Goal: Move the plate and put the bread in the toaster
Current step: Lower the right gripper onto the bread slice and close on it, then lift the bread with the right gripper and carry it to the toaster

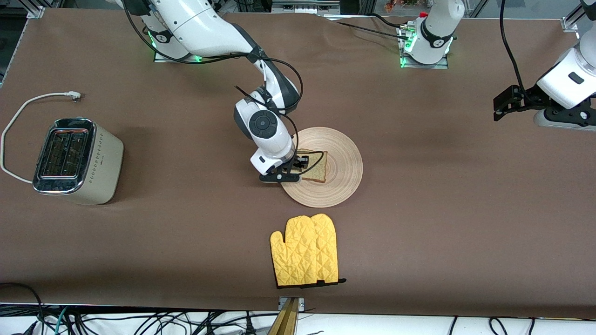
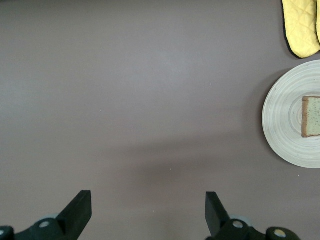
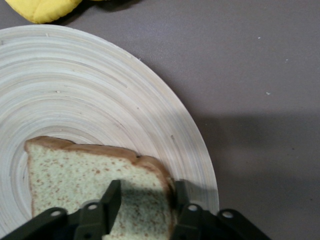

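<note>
Reaching down over the round, pale light-wood plate [image 1: 337,181] with ring grain, the right gripper [image 1: 301,164] sits low at the square slice of light brown speckled bread [image 1: 318,168]. In the right wrist view its two dark fingers [image 3: 111,200] are narrowed around one crust edge of the slice [image 3: 80,185], one finger resting on the crumb face and the other just outside the crust; whether they press it firmly cannot be told. The bread lies flat on the plate [image 3: 100,100], near its middle, directly under this gripper.

A yellow quilted oven mitt [image 1: 305,251] lies on the brown counter [image 1: 442,209], nearer to the front camera than the right gripper and close to the plate's rim without touching it. The cream-beige two-slot toaster [image 1: 77,160] with its chrome top stands well apart from the right gripper, toward the right arm's end of the counter, its white cord [image 1: 28,104] curling beside it.

The left gripper [image 1: 505,103] waits in the air above bare counter at the left arm's end, its fingers [image 2: 77,210] spread wide and holding nothing.
</note>
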